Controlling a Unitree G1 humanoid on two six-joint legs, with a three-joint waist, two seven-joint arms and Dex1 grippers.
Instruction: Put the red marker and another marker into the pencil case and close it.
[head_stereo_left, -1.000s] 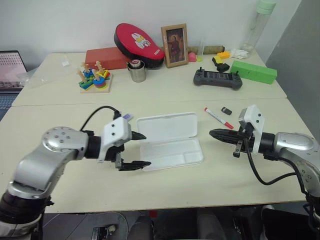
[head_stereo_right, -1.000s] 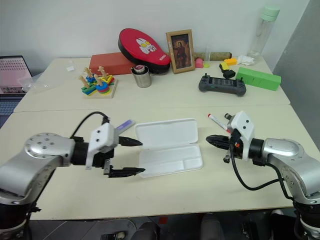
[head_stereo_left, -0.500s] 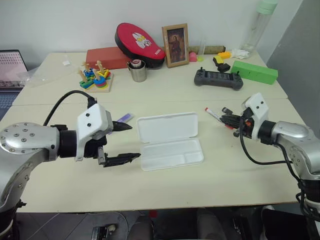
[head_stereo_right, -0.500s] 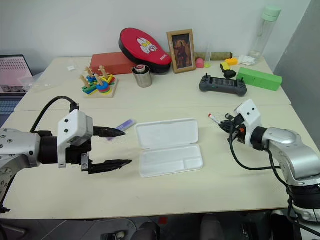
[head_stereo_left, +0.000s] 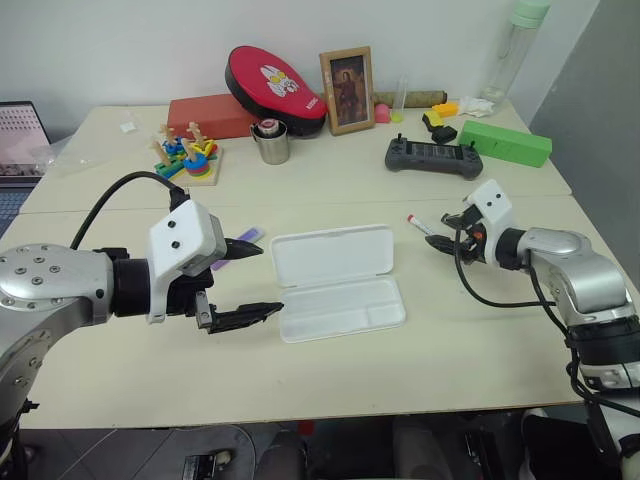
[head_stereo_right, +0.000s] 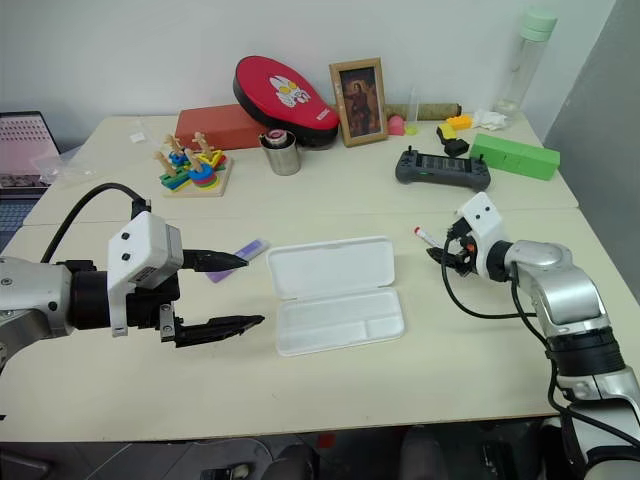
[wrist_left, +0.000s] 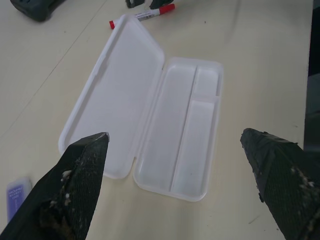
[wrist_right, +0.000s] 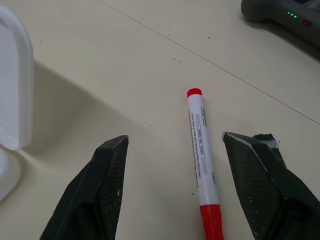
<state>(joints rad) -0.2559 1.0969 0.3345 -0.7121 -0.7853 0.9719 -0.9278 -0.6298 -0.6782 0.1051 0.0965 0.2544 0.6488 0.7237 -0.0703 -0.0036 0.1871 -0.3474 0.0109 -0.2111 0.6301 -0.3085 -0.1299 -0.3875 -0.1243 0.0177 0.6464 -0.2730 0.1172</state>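
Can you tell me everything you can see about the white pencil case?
The pencil case is a flat white box that looks like smooth plastic, with rounded corners. It lies wide open on the beige table, the plain lid folded flat behind the tray. The tray is split into one long slot and two shorter ones, all empty. Nothing touches it: the open left gripper hovers just beside its left end, and the red marker lies off to its right.

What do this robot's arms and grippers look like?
Both arms are silver-grey metal with rounded, bolted joints and loose black cables. Each wrist carries a white boxy housing. The left gripper and right gripper each have two black tapered fingers, scuffed with pale specks.
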